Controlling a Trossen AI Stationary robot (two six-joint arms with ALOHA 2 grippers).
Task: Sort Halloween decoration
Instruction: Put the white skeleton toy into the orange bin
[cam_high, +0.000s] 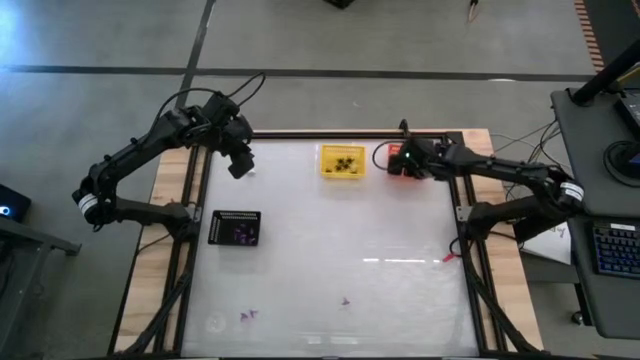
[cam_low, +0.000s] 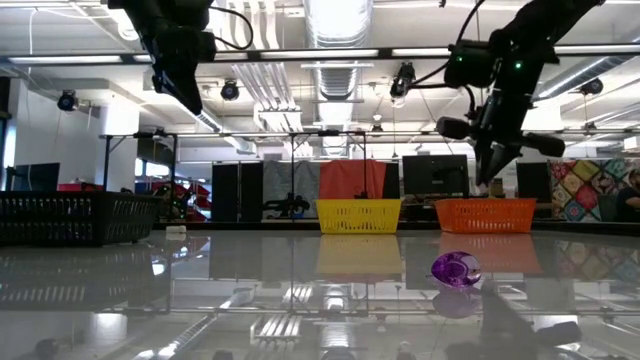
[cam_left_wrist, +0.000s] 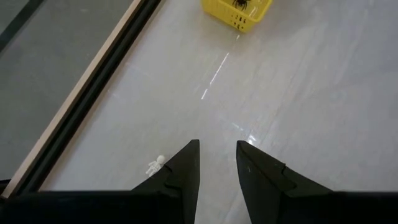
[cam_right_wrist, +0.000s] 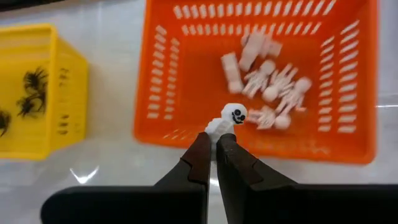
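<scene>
From the high view, the right claw (cam_high: 408, 160) hangs over the orange basket (cam_high: 402, 158) at the far edge of the desk (cam_high: 340, 250); the yellow basket (cam_high: 342, 161) stands just beside it, on the side toward the left arm; the left claw (cam_high: 240, 165) is raised near the far left corner of the desk, with the black basket (cam_high: 235, 228) nearer to the front edge than this claw; some small purple trinkets (cam_high: 247, 315) lie on the desk well apart from both claws, near the front edge

From the low view, the right claw (cam_low: 492, 172) points down just above the orange basket (cam_low: 486, 215); the left claw (cam_low: 190, 95) hangs high above the desk; a purple trinket (cam_low: 456, 268) lies on the desk, closer to the camera than the baskets

From the left wrist view, the left claw (cam_left_wrist: 217, 163) has its fingers partly apart and nothing between them; a white skeleton (cam_left_wrist: 155, 165) lies on the desk just beside one finger; the yellow basket (cam_left_wrist: 239, 12) with black spiders is farther ahead

From the right wrist view, the right claw (cam_right_wrist: 212, 144) is closed on a small white skeleton figure (cam_right_wrist: 226, 119), whose head stands above the fingertips; this figure is over the near part of the orange basket (cam_right_wrist: 186, 81), where other white skeletons (cam_right_wrist: 270, 84) already lie; the yellow basket (cam_right_wrist: 37, 93) to the side holds black spiders (cam_right_wrist: 31, 93)
</scene>
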